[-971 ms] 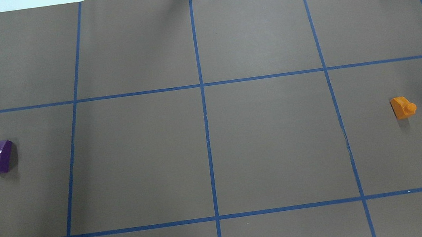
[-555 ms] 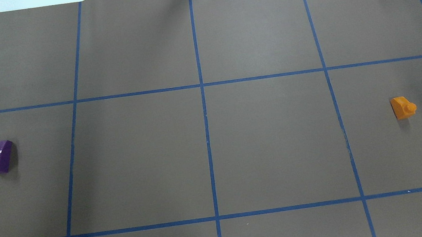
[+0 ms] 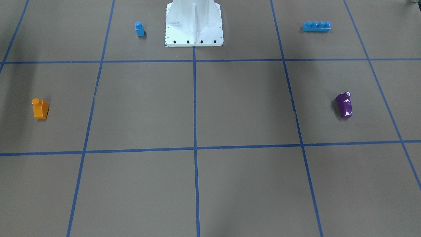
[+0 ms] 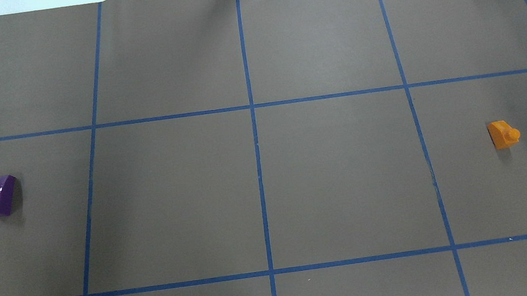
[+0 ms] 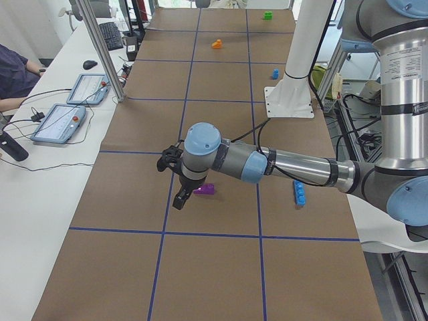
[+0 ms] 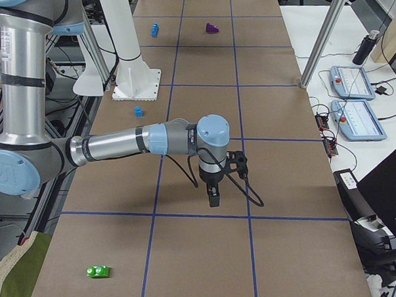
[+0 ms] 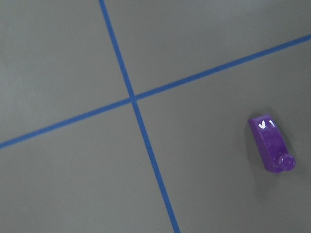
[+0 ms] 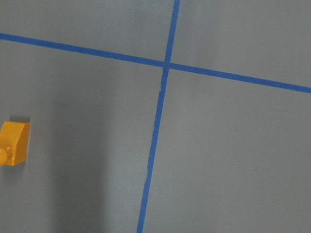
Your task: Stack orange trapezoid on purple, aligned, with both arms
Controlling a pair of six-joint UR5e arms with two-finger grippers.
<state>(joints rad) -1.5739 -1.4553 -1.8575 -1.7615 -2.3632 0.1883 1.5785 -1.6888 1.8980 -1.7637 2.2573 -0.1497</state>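
The orange trapezoid (image 4: pixel 502 135) lies on its side on the brown mat at the right; it also shows in the front view (image 3: pixel 40 108) and the right wrist view (image 8: pixel 13 143). The purple brick (image 4: pixel 0 196) lies on its side at the left, and shows in the left wrist view (image 7: pixel 271 144). My left gripper (image 5: pixel 180 199) hangs high above the mat, well clear of the purple brick (image 5: pixel 205 190). My right gripper (image 6: pixel 214 199) hangs above the mat. Both grippers show only in the side views, and both are open.
A small blue single-stud brick (image 3: pixel 139 28) and a long blue four-stud brick (image 3: pixel 316 26) lie either side of the white robot base (image 3: pixel 194 23). A green brick (image 6: pixel 97 271) lies at the right end. Tablets and a post (image 5: pixel 100 47) stand on the operators' side.
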